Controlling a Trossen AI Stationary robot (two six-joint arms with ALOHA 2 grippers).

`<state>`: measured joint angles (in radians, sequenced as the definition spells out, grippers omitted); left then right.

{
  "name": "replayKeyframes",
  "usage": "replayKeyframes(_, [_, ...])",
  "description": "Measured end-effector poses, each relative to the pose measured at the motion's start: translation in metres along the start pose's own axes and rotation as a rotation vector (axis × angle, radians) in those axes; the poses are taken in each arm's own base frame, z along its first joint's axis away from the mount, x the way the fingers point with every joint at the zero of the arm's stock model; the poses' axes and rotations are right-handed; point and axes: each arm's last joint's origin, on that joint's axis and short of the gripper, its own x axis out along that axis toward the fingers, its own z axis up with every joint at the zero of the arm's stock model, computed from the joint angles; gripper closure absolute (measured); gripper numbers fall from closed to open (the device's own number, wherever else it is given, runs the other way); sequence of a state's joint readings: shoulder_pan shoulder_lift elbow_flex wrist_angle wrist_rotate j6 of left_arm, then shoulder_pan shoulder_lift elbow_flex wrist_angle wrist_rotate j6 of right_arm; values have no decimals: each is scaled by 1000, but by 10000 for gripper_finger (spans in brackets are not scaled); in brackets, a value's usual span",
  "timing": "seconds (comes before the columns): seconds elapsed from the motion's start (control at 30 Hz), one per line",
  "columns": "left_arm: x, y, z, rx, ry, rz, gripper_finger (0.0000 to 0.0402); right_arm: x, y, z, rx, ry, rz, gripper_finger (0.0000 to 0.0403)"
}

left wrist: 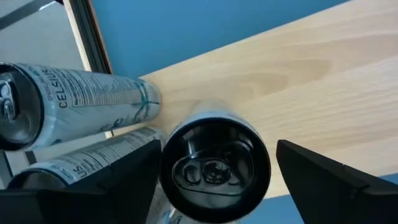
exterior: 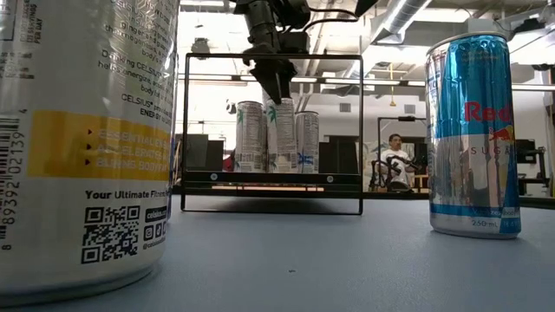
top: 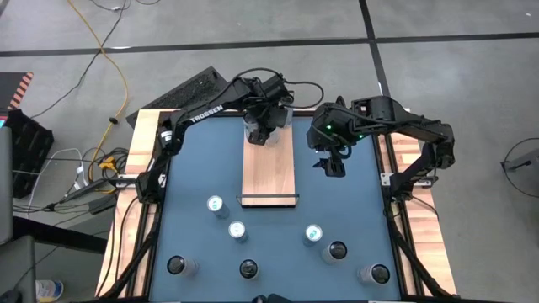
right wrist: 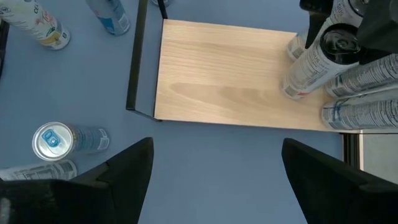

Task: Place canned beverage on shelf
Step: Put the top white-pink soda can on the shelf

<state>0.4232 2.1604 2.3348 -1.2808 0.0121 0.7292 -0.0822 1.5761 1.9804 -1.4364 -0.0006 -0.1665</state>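
The can (left wrist: 214, 165) stands upright on the far end of the shelf (top: 269, 172), the long wooden board lying on the blue surface (top: 194, 164). Three other cans (left wrist: 74, 102) stand close beside it there, so four cans crowd that end. In the low view they look like they touch, or nearly touch.

The left claw (top: 263, 126) hangs right over the can. Its two fingers (left wrist: 323, 180) are apart, one on each side of the can, and they do not squeeze it. I think the can is just let go.

What can go wrong? The fingers sit close to the can's sides. If the left claw lifts crooked or swings sideways, a finger can bump the can. The can is tall and thin, so it can tip over. If it tips, it can knock the cans next to it, and they can roll off the board. So a straight lift looks safest.

The right claw (top: 331, 162) waits over the surface just beside the shelf, with its fingers (right wrist: 323, 180) wide apart and holding nothing. If both arms move at once, they may bump, because they are near each other.

More cans (top: 238, 231) stand on the near part of the surface, well apart from the shelf. They seem to be waiting for their turn.
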Motion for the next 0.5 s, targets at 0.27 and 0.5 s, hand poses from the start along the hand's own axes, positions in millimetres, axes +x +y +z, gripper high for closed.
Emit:
replayKeyframes(0.27, [0,0,1,4,-12,-1,91,0,0,0,-16,0,0,65])
replayKeyframes(0.5, [-4,0,2,-4,-25,12,91,0,-2,0,-13,0,-3,65])
